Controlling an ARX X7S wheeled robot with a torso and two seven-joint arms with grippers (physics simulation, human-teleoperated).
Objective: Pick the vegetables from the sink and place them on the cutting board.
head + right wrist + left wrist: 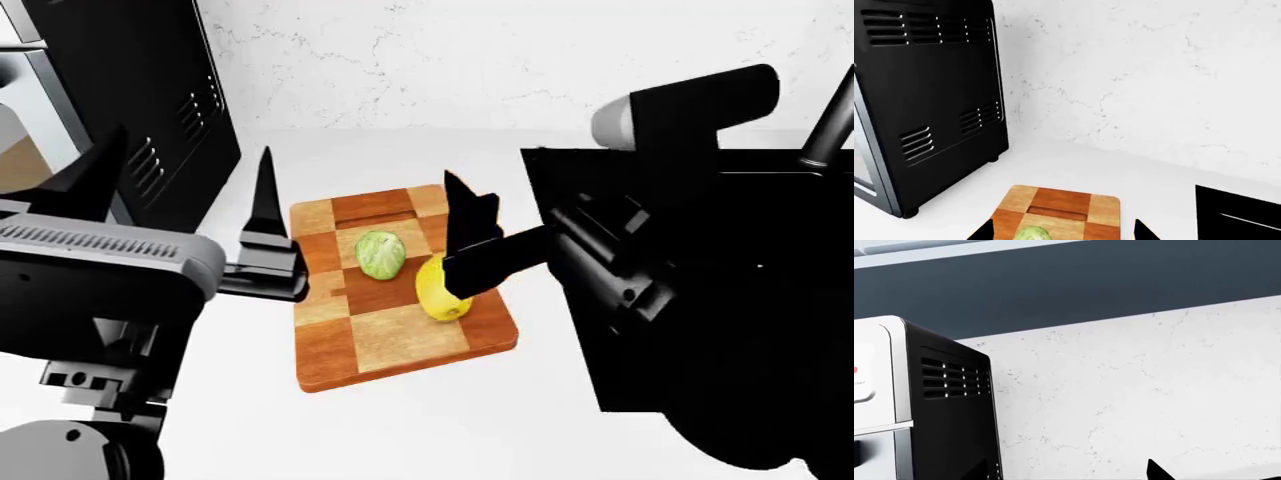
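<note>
Both vegetables are already lying on the cutting board (400,330): the green cabbage ball (380,254) near its middle, the yellow lemon-like one (442,289) just right of it, partly hidden by the right tool (461,232). That tool is hovering over the yellow piece; its jaws are parted. The left tool (262,240) is hanging beside the board's left edge, open and gripping nothing. The sink is lying at the right, partly hidden by the right arm. Judging by this, placing is finishing; next, the right arm is needing only to lift clear.
</note>
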